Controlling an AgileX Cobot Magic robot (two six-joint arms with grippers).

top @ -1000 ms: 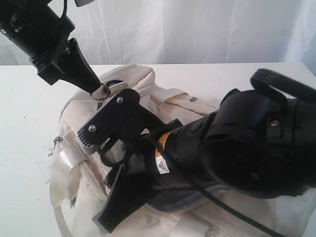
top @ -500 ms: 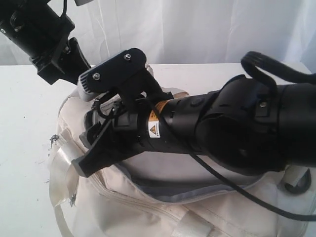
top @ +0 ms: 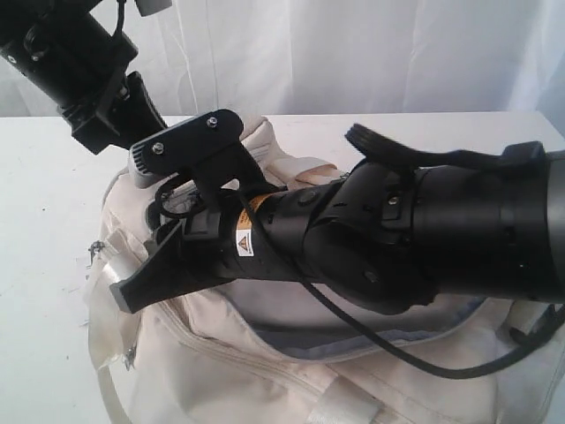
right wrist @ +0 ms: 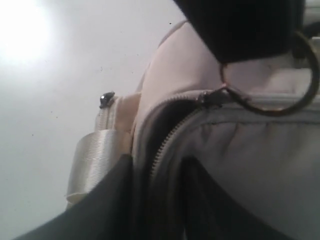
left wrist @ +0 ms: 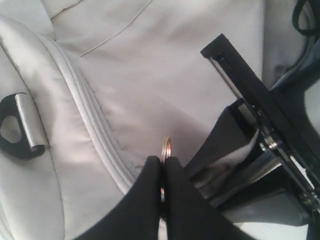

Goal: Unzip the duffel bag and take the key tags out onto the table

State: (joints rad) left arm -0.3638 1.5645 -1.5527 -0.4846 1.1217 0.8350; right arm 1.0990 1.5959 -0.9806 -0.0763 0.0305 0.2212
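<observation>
left jaws (left wrist: 162,167): pinched tight on the zipper's metal pull ring (left wrist: 166,147), up at the bag's end
right jaws (right wrist: 159,170): parted a bit, straddling the unzipped rim near the slider (right wrist: 210,97). Can't tell if they actually grip fabric
duffel bag (top: 221,380): sitting on the desk (top: 44,194), mouth open, grey lining (top: 353,343) showing
key tags: not visible anywhere, my guess is down inside
handling: bag looks soft and floppy, so the mouth will probably sag shut unless it's held by the ring or rim
tags, probably: light, rattly, slick plastic, so hook the metal rings, not one tag
</observation>
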